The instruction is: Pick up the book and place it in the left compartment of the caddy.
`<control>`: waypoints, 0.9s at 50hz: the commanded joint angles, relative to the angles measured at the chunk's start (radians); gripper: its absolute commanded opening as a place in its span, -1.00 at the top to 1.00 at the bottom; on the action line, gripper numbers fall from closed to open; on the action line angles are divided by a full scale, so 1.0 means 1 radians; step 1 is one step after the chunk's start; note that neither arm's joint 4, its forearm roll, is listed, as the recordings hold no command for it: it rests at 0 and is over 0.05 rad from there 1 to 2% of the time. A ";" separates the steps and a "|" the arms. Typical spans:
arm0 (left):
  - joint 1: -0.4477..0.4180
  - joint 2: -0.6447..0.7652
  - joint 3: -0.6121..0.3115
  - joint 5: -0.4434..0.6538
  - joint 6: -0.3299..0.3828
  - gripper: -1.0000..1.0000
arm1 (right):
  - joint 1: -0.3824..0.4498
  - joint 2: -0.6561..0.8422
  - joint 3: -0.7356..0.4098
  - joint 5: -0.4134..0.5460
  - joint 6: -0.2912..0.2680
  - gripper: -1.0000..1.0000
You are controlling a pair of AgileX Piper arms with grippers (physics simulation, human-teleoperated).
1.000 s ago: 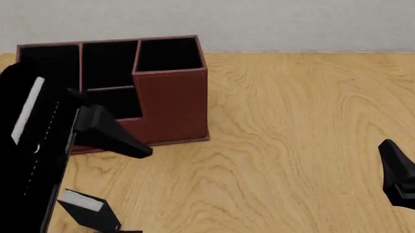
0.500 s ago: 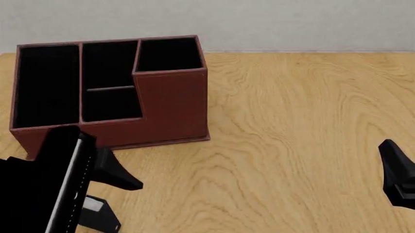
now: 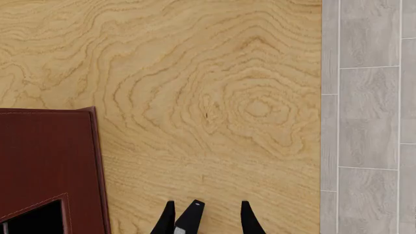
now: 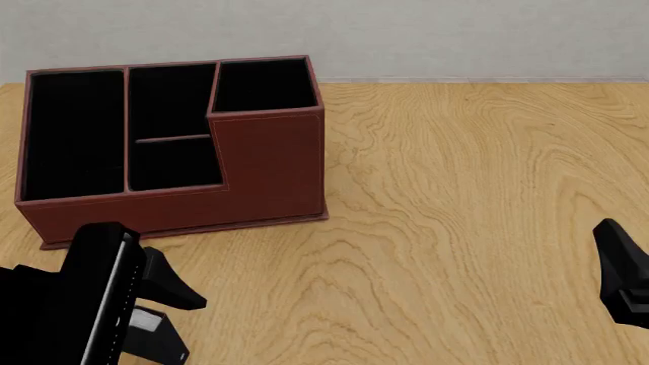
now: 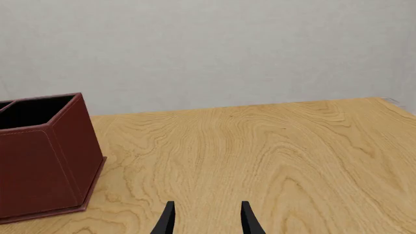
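The book (image 4: 154,342), black with a pale page edge, sits on the table at the near left, in front of the caddy (image 4: 269,163). The left compartment (image 4: 73,133) is black inside and I see nothing in it. My left gripper (image 4: 188,315) is open and hovers just over the book. One finger (image 4: 181,287) shows beyond the book and the other is out of the picture. In the left wrist view the book's corner (image 3: 192,214) shows inside the open gripper (image 3: 208,214), close to one finger. My right gripper (image 4: 610,236) is open and empty at the near right, as the right wrist view (image 5: 208,217) also shows.
The caddy's tall square section (image 4: 264,84) stands at its right end, and its wall shows in both wrist views (image 3: 46,156) (image 5: 39,165). The table's near edge and the tiled floor (image 3: 367,117) lie close to the left gripper. Bare wood (image 4: 476,190) lies to the caddy's right.
My left arm has come down and toward the near edge, from in front of the caddy's left part to over the book. The caddy is now uncovered. The book and right arm have not moved.
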 commanded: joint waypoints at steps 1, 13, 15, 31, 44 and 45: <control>0.020 -0.015 0.029 0.006 0.007 -1.00 | -0.001 -0.007 0.000 0.005 0.002 -1.00; 0.066 -0.035 0.055 0.016 0.034 -1.00 | 0.000 -0.011 -0.001 0.007 0.011 -1.00; 0.071 -0.036 0.054 0.018 0.035 -1.00 | -0.001 -0.012 -0.001 0.009 0.013 -1.00; 0.169 -0.071 0.074 0.034 0.113 -1.00 | 0.000 -0.004 0.001 0.002 0.017 -1.00; 0.233 -0.086 0.098 0.032 0.167 -1.00 | 0.000 0.000 0.001 -0.001 0.022 -1.00; 0.233 -0.086 0.098 0.032 0.167 -1.00 | 0.000 0.000 0.001 -0.001 0.022 -1.00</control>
